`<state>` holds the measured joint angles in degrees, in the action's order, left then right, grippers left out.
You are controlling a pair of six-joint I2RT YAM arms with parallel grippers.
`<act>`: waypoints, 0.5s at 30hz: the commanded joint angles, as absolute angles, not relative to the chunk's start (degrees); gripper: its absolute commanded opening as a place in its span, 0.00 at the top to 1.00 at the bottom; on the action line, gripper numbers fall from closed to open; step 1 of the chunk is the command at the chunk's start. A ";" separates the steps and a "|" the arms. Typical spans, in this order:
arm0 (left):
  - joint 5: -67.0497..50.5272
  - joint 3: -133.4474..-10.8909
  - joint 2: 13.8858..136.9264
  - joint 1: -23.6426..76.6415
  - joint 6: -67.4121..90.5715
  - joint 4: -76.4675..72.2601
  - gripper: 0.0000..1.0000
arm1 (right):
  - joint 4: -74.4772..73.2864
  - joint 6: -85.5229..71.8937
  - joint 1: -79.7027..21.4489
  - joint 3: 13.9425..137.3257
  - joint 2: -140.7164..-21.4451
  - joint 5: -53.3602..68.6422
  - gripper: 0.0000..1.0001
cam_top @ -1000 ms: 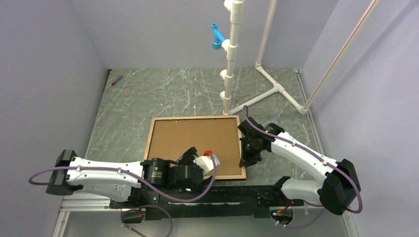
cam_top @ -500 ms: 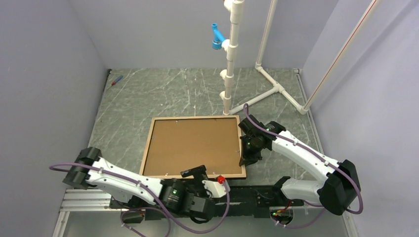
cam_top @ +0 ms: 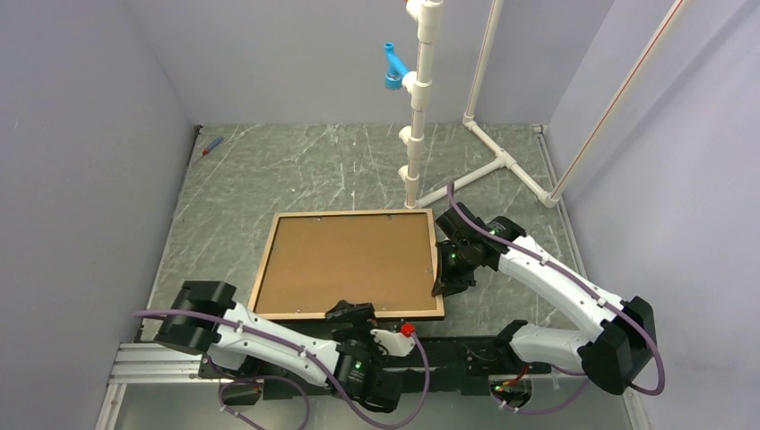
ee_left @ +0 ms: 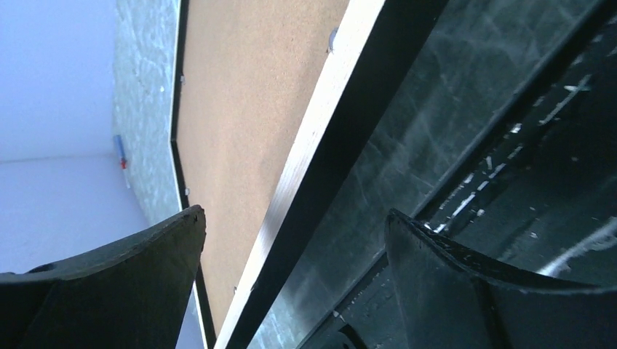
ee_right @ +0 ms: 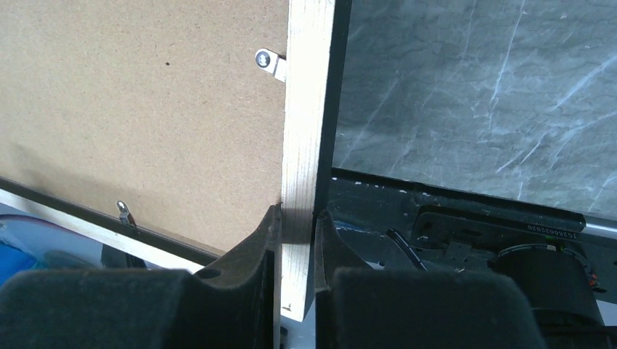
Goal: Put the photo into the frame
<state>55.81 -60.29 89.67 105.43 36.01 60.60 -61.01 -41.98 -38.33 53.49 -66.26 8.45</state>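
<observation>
The frame (cam_top: 263, 264) was back side up with its near side raised off the table (cam_top: 269, 170), close to the table's near edge and roughly square to it. Thin rails, light wood on the upward face, dark/black on the outer side. A brown backing board (cam_top: 349, 264) filled the opening, with small metal tabs (ee_right: 268, 61) at the rail. The right rail, near its front corner, was pinched between the jaws of the right gripper (ee_right: 297, 218).
</observation>
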 commanded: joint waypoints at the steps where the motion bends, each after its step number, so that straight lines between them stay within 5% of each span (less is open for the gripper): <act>1: 60.63 -62.42 91.55 104.34 41.65 66.13 0.06 | -57.23 -40.86 -38.14 58.35 -62.66 12.25 1.00; 9: 64.49 -63.19 91.12 102.85 43.78 70.29 0.13 | -57.25 -40.71 -38.21 57.42 -61.80 12.95 1.00; 15: 66.50 -62.54 89.87 100.85 42.64 70.49 0.29 | -57.31 -40.56 -38.19 57.95 -61.37 13.21 1.00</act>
<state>61.14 -61.21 91.88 102.61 42.72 68.20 -60.82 -41.63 -38.17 53.84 -64.10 9.32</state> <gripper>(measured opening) 0.759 0.143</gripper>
